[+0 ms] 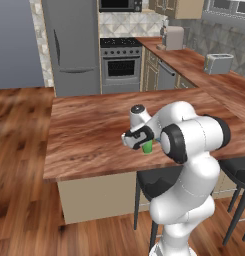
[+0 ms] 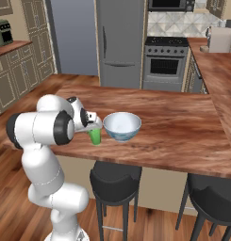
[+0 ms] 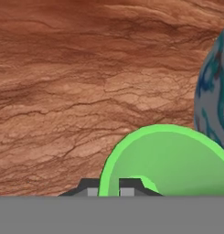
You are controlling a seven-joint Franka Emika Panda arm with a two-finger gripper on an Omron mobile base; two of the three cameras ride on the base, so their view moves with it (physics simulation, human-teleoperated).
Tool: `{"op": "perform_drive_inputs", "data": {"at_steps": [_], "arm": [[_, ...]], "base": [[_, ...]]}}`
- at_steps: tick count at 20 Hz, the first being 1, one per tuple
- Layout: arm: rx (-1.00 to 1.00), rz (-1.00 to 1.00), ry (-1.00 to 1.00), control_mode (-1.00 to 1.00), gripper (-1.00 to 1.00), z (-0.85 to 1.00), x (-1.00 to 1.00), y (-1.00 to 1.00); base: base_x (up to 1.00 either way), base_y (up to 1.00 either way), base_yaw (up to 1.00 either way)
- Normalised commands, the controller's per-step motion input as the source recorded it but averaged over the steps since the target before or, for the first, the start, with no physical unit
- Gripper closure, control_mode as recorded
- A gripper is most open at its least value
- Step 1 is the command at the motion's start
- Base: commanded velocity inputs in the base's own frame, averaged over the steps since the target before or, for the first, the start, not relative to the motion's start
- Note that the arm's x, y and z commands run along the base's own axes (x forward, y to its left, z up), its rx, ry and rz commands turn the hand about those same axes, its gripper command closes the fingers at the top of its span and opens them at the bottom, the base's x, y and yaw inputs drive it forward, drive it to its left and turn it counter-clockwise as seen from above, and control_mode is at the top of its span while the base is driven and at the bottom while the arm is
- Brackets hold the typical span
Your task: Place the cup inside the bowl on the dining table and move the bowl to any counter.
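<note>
The green cup [image 1: 147,146] [image 2: 94,136] stands on the dining table [image 1: 84,135] [image 2: 173,127] near its front edge, just left of the white and blue bowl [image 2: 121,126]. My gripper [image 1: 139,137] [image 2: 92,126] comes down on the cup from above. In the hand view the cup's open mouth [image 3: 173,160] lies right below, and the two fingertips of the gripper [image 3: 107,189] sit close together with the rim's wall between them. The bowl's patterned side [image 3: 214,91] shows at the right edge, apart from the cup.
Dark stools [image 1: 159,182] [image 2: 114,181] [image 2: 211,197] stand under the table's near edge. A wood-top counter [image 1: 194,60] with a toaster [image 1: 218,63] runs along the right, joining the table. The stove [image 1: 121,60] and fridge [image 1: 71,45] stand at the back.
</note>
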Motion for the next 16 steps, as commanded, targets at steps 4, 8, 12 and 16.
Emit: {"op": "perform_drive_inputs", "data": {"at_steps": [4, 8, 12, 16], "arm": [[0.03, 0.0, 0.0, -1.0, 1.0, 0.42, 0.0, -0.04], [0.02, 0.0, 0.0, -1.0, 1.0, 0.53, 0.0, 0.0], [0.0, 0.0, 0.0, -1.0, 1.0, 0.44, 0.0, 0.0], [0.0, 0.0, 0.0, -1.0, 1.0, 0.35, 0.0, 0.0]], "base": [[0.0, 0.0, 0.0], [0.0, 0.0, 0.0], [0.0, 0.0, 0.0], [0.0, 0.0, 0.0]]}}
